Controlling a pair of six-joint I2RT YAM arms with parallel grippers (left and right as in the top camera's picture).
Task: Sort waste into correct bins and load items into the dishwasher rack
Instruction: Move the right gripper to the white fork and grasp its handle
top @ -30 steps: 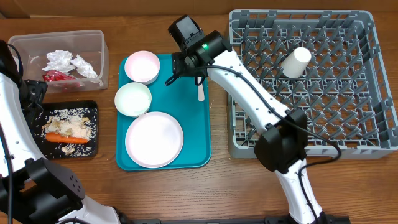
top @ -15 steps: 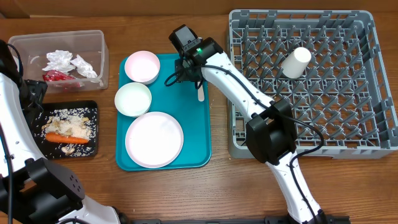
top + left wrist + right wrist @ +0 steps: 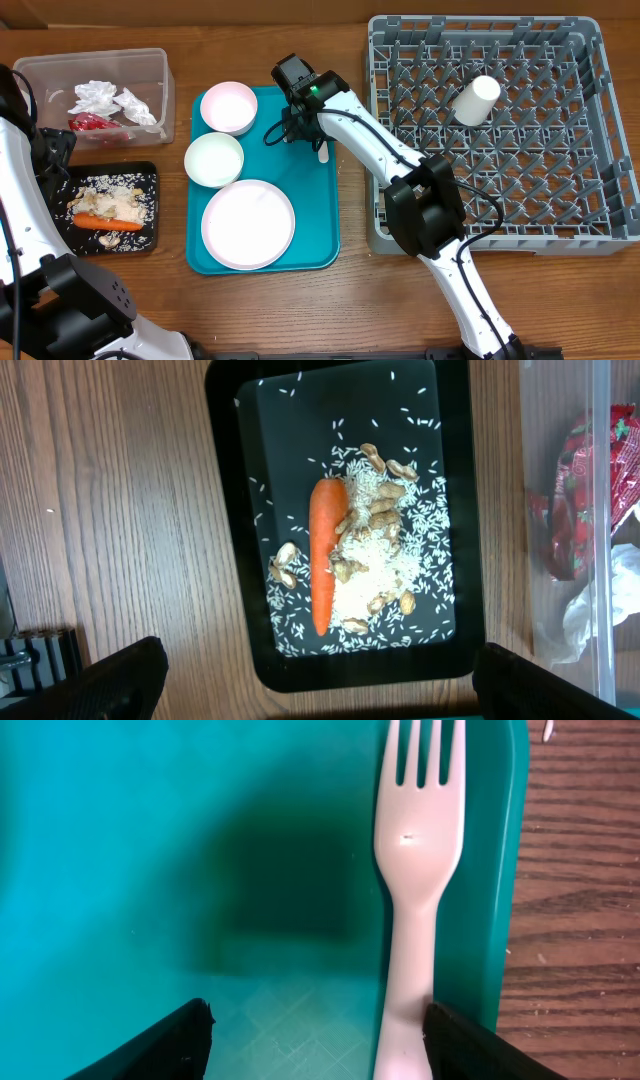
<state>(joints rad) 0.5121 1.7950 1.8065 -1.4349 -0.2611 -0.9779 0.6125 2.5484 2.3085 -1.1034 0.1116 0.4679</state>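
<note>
Right gripper (image 3: 320,1045) part open, empty, low over teal tray (image 3: 120,840). White fork (image 3: 420,860) lies along tray's right edge, handle just inside one finger. Judgement: shift toward that edge, centre the handle, then close.

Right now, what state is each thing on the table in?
Fork, flat on the teal tray, not gripped.
Cup, upside down in the rack.
Plate, empty.
Bowls, both empty.
Tub, holds napkins and wrapper.
Black tray, holds carrot and rice.
Left gripper, open.
Right gripper, open over the fork.
</note>
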